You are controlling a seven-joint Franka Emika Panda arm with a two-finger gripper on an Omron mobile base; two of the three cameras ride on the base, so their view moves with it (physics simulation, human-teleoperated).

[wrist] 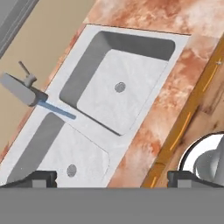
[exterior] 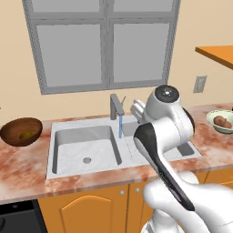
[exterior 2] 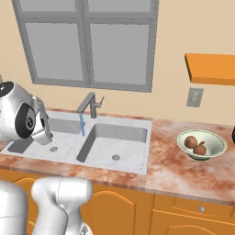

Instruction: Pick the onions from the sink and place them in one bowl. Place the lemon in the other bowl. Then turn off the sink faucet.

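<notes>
Behind the sink's point(wrist: 131, 109) divider, the faucet point(wrist: 19, 89) stands upright, spout angled out over the basins, blue water running; my gripper point(wrist: 111, 177) hovers above, fingers spread, grasping nothing.

Sink point(exterior: 68, 136) – grey marbled stone, matt; faucet point(exterior: 116, 107) – dull metal.

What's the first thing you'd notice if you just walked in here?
The blue stream of water running from the faucet at the back of the sink, between the two basins. Next, the two onions in the pale bowl on the counter right of the sink, and the lemon in the dark bowl on its left.
</notes>
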